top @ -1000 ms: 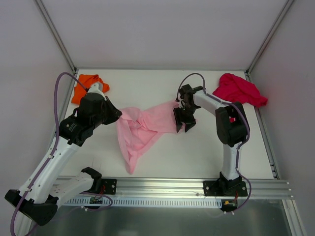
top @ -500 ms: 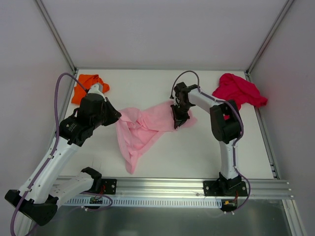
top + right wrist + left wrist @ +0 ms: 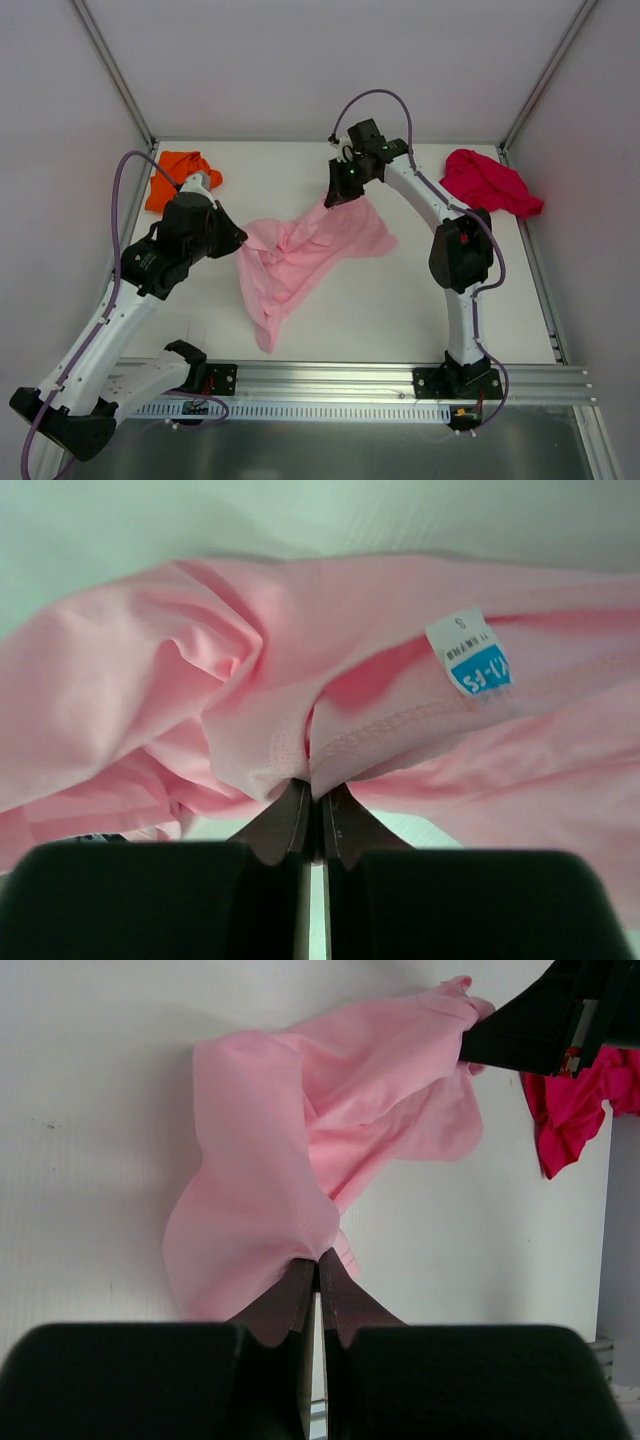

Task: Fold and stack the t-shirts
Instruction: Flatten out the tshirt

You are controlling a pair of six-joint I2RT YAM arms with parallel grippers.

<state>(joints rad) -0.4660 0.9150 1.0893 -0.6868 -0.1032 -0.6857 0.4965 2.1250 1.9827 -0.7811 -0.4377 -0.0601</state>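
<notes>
The left hand (image 3: 318, 1258) and right hand (image 3: 316, 788) each clamped the pink t-shirt (image 3: 310, 250); the grips, seemingly shallow, could slip under tension.

**White desk, three t-shirts lying well apart**

The desk (image 3: 420, 300) is a plain white matte surface, seen from above with its far edge at 12 o'clock. A silvery slotted rail (image 3: 340, 378) runs along the near edge at 6 o'clock. The orange t-shirt (image 3: 172, 178) lies crumpled in the corner at 10 o'clock. The red t-shirt (image 3: 492, 183) lies bunched in the corner at 2 o'clock, with one flap reaching toward the 3 o'clock edge. The pink t-shirt (image 3: 300, 255) sprawls across the middle, apart from both others. A narrow tail of it trails toward 7 o'clock and a broad flap lies flat toward 3 o'clock. Its ends at 9 and 12 o'clock are gathered up off the surface.
</notes>
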